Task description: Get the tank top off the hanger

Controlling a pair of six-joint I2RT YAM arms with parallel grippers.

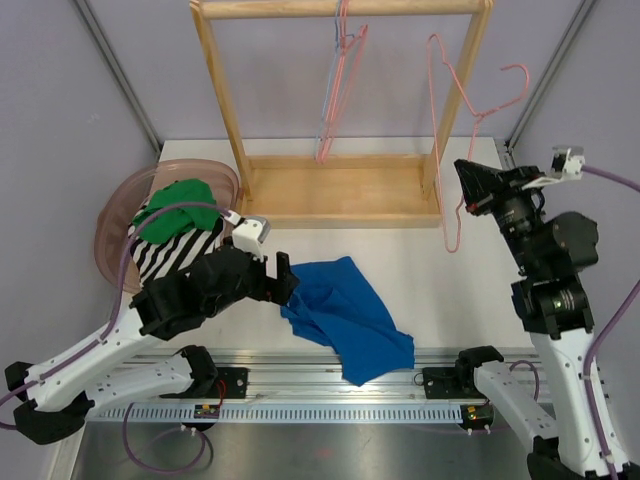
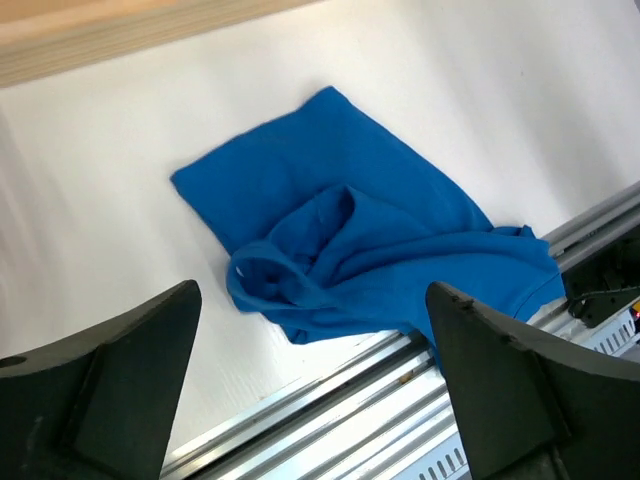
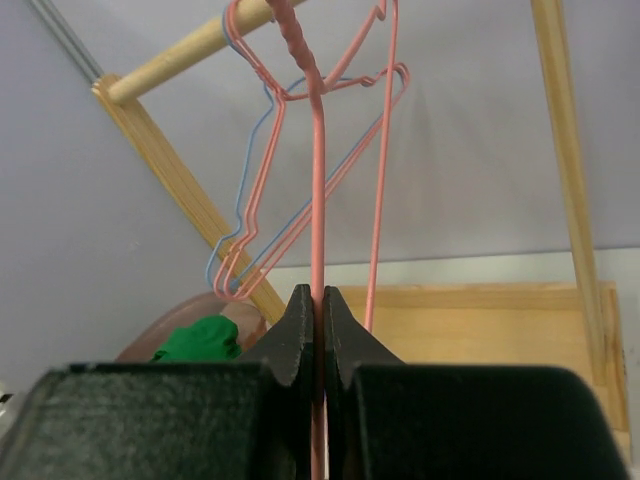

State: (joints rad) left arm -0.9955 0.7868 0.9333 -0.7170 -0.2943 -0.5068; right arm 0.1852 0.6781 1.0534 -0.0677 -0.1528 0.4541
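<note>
Left wrist view: left fingers spread wide, nothing between them but air. The blue tank top lies just ahead of and below the tips, centred in the gap, flat on the white bench. It is crumpled and folded over itself near the middle. Its long axis runs on a diagonal, from the far corner toward the rack down to the near corner, which drapes onto the aluminium rail at the bench edge.

Right fingers are clenched on the bare wire of the pink hanger, gripping it low on its straight run. The hanger is held up beside the rack's right post with no cloth on it, well apart from the tank top. A few spare hangers hang on the rack's top bar – not involved.

Left arm is much the nearer to the garment, with the right off to the far side. My read: garment and hanger are already separated, so the task looks essentially done. Any tidy-up of the cloth falls to the left arm – straight down and forward. The corner on the rail is the one spot that could snag.
</note>
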